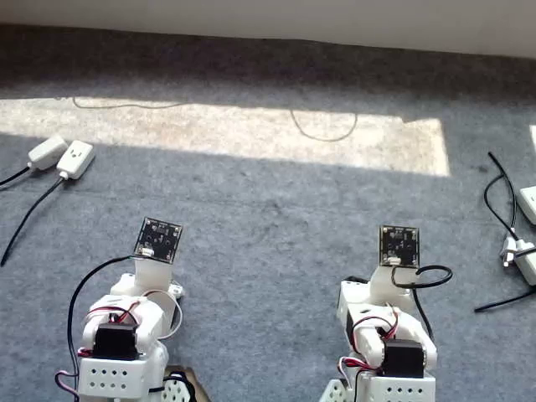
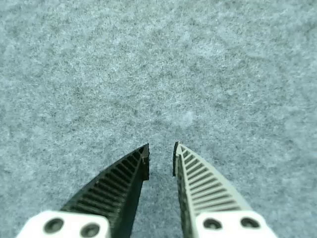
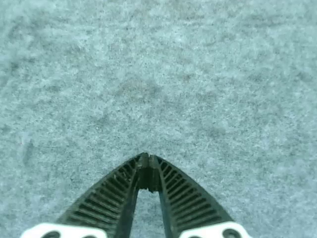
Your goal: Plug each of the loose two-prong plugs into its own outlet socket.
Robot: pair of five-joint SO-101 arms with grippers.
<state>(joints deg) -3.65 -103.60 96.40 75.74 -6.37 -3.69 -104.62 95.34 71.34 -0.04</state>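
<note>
Grey carpet-like cloth covers the tabletop, with a sunlit band (image 1: pixel 251 134) lying across its far part. Just on the near side of that band's left end, a white outlet socket (image 1: pixel 77 159) lies side by side with a white plug (image 1: pixel 46 152), not joined as far as I can tell. Past the band's right end, also on its near side, another plug (image 1: pixel 509 249) on a black cord rests against a socket block (image 1: pixel 528 266); whether it is seated is too small to tell. The left arm (image 1: pixel 126 335) and right arm (image 1: pixel 389 343) sit well apart from the band over bare cloth. The left jaws are narrowly parted and the right jaws are closed tip to tip; neither pair holds anything. I'd judge the plugging hardly begun.
</note>
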